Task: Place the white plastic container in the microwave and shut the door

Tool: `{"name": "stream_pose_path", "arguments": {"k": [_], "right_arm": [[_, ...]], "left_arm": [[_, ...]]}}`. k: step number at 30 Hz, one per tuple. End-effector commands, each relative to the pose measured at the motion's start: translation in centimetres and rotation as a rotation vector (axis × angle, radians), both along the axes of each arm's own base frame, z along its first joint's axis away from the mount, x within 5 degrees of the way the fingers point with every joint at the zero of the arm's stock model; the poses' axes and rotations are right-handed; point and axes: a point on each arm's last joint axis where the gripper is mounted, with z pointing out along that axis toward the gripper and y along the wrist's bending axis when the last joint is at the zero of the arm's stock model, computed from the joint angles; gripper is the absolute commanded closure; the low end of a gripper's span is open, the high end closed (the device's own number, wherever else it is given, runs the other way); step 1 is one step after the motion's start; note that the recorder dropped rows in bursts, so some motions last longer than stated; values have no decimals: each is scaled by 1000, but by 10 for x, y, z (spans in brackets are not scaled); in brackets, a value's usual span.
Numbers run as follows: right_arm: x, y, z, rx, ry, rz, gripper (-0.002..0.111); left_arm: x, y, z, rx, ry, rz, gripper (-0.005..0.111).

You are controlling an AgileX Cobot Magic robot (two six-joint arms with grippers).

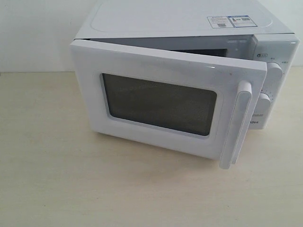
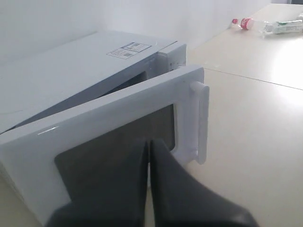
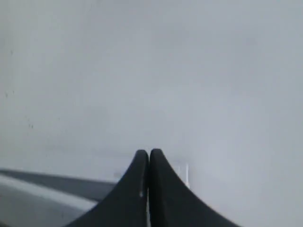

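the white boxy countertop microwave (image 1: 189,19) stood on the pale wooden desk (image 1: 94,189) with its white door (image 1: 156,64) ajar, hinged on the left of the exterior view and swung part way towards the front, a clear gap showing along its top edge. the vertical white bar handle (image 1: 236,125) stood off the body, near the two round white dials (image 1: 274,71). the white plastic container was not seen in any view; the door hid the cavity, so whether it lay inside could not be confirmed. the left claw (image 2: 149,142) had its fingers pressed together and carried nothing, with its tips well away from the door's dark window; it was not in contact with the door. the right claw (image 3: 149,152) was likewise pinched together and empty, facing a plain pale surface, its place relative to the microwave not determinable. judgement: loading was probably complete, as neither claw held the container, though this is unverified; the door was not yet shut, and pressing it home was the outstanding step.
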Motion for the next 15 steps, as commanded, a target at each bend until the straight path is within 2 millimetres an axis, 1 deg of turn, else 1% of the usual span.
{"name": "stream_pose_path", "arguments": {"k": [1,2,3,6,7,9,12,15], "right_arm": [[-18,0,24,154,-311,104,108],[-22,-1,28,221,-369,161,108],[-25,-1,32,262,-390,198,108],[-31,2,55,262,-395,243,108],[-33,3,65,257,-382,257,108],[-37,5,83,281,-275,292,108],[-46,5,108,316,-182,310,108],[-42,7,124,333,-122,341,108]], "left_arm": [[-1,0,0,-12,-4,5,103],[-1,0,0,-12,-4,5,103],[-1,0,0,-12,-4,5,103],[-1,0,0,-12,-4,5,103],[-1,1,1,-13,-5,6,103],[-1,1,1,-19,-8,10,103],[0,1,2,-29,-12,17,103],[0,1,2,-30,-15,21,103]]}}
